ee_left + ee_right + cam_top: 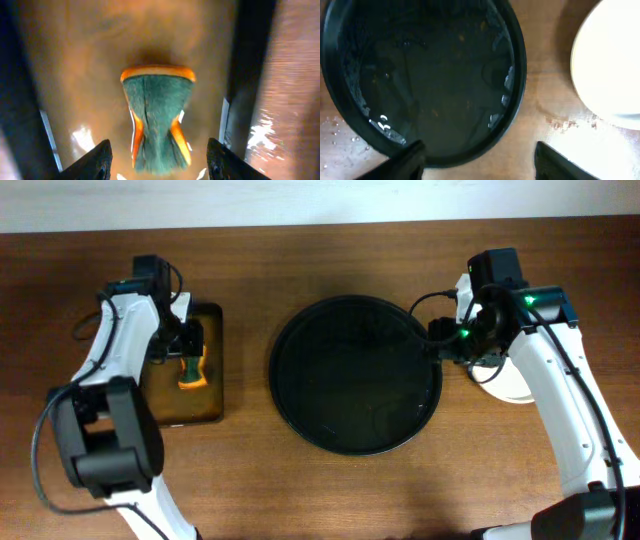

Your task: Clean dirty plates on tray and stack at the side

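Sponge [157,117] (green, orange-edged) in small tray [215,385] under left gripper [159,160], fingers apart; right gripper [480,152] spread empty between round tray [290,395] and plates [610,60].

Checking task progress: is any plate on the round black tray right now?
No, the overhead view shows the tray holding no plate, with the plates on the table to its right.

1. The left arm [110,370] comes in from 7 o'clock in the overhead view and bends up toward 10 o'clock.
2. The left gripper [161,162] points downward, jaws apart, gripping nothing.
3. The right arm [560,390] comes in from 5 o'clock and reaches toward 2 o'clock.
4. The right gripper [480,160] faces down, jaws wide apart and empty.
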Robot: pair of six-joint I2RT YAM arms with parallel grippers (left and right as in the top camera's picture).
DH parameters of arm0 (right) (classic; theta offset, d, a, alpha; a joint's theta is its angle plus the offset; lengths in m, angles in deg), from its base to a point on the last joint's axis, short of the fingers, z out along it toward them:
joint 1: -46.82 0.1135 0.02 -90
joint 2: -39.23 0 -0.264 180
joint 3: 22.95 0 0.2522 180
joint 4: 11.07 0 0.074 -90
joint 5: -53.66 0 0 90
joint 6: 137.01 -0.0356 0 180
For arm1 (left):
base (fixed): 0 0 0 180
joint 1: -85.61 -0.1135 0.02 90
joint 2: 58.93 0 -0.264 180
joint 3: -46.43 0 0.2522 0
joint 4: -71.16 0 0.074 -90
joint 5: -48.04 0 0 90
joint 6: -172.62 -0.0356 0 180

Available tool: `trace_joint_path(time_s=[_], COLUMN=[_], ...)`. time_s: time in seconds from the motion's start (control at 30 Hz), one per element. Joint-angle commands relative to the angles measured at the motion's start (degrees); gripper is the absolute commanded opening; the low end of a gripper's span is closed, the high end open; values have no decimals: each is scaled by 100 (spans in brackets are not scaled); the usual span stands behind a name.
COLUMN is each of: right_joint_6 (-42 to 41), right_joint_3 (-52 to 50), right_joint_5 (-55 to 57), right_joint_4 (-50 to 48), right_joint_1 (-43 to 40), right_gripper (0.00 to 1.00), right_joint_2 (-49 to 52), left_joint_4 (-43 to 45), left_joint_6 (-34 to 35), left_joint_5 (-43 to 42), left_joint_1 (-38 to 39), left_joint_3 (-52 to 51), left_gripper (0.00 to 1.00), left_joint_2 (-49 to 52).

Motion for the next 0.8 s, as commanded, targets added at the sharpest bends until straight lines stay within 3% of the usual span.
trace_joint_path(time_s=[0.0,0.03,0.07,0.17,0.23,0.37,0.53,0.77], right_joint_6=[46,83,269,516,511,483,483,487], right_joint_3=[68,68,68,68,57,28,-555,-2551], right_joint_5=[9,9,9,291,358,420,422,612], right_joint_4=[-400,-573,-752,-555,-221,175,-11,-1215], right_joint_1=[35,35,35,35,35,31,31,31], right_gripper=[79,82,83,100,99,99,99,99], right_joint_2=[9,42,109,334,387,238,-621,-3462], left_joint_4=[-90,-149,-278,-826,-1419,-2424,-1703,199], left_joint_6=[20,20,24,651,953,916,809,706], left_joint_5=[-483,-492,-490,-494,-496,-494,-492,-448], left_joint_1=[208,275,367,446,431,431,431,431], left_joint_3=[186,186,186,181,181,118,-863,-3016], left_gripper=[59,63,98,99,99,99,99,99], left_joint_2=[-892,-953,-984,-986,-986,-1102,-2452,-5825])
